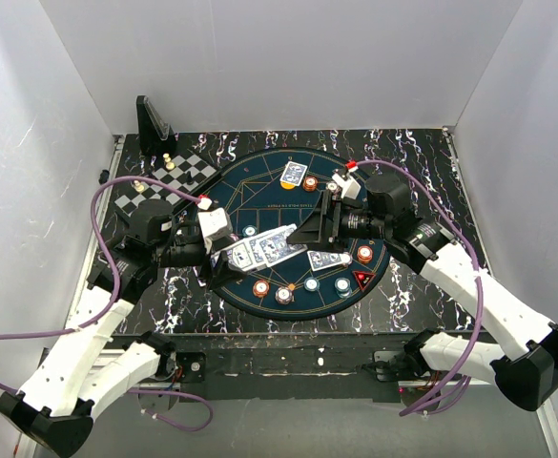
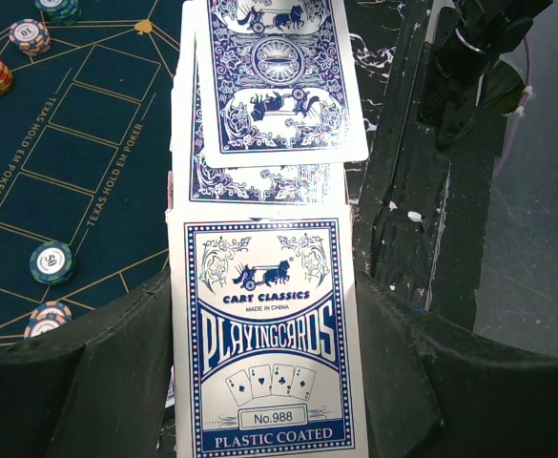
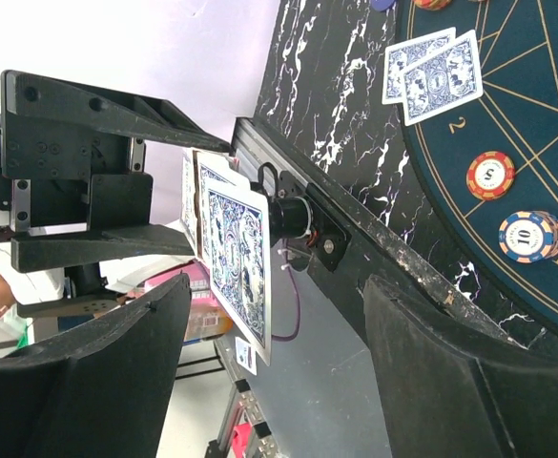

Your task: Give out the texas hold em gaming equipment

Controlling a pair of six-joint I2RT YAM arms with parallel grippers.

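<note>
Blue card pack (image 2: 269, 382), one, in left pincer (image 2: 264, 296)

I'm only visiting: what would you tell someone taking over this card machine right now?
Left tool: shut on the blue-backed playing-card pack, loose cards fanned beyond it.
Right tool: open, fingers either side of those loose cards, no grip yet.
Done: dealt cards lie on the far side of the round dark blue mat, more near right; round poker chips sit along its near edge.
Left: probably pull a card and deal the remaining places.
</note>
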